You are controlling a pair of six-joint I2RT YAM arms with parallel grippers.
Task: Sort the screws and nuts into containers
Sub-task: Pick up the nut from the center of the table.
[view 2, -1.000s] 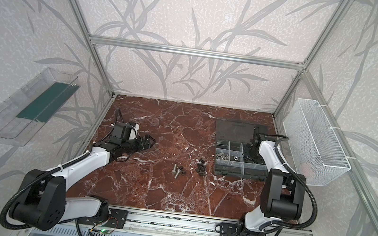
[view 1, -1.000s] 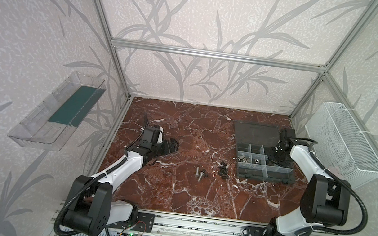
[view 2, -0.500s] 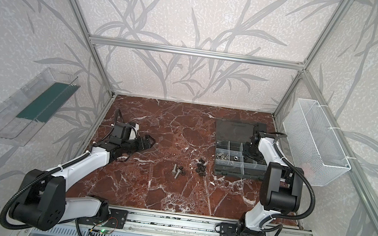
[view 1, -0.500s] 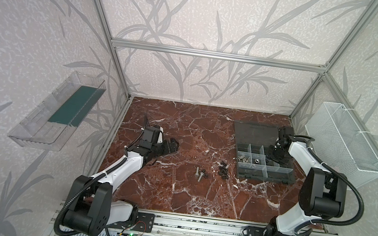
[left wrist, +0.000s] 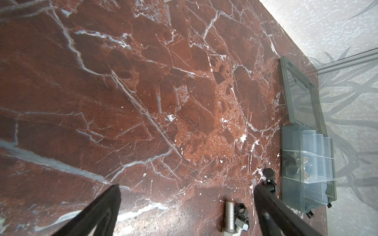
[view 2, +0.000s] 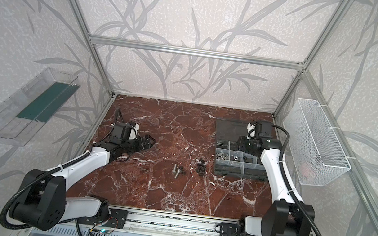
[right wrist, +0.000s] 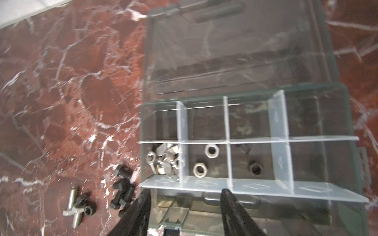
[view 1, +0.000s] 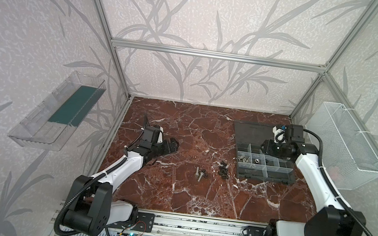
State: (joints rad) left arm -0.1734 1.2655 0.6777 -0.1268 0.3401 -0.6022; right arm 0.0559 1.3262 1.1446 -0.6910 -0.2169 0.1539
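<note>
Right gripper hangs parted, empty, over containers for depositing; left gripper wide, empty; loose screws lie at their nine o'clock.

Pale wallpaper printed with grey leafy stems covers 3 walls, framed by aluminium bars. The work surface is a red-brown marble slab veined in white. A clear plastic tray with a green strip hangs on one side wall. A white wire basket hangs on the opposite wall, and something reddish may lie in it. The light is soft and even.
</note>
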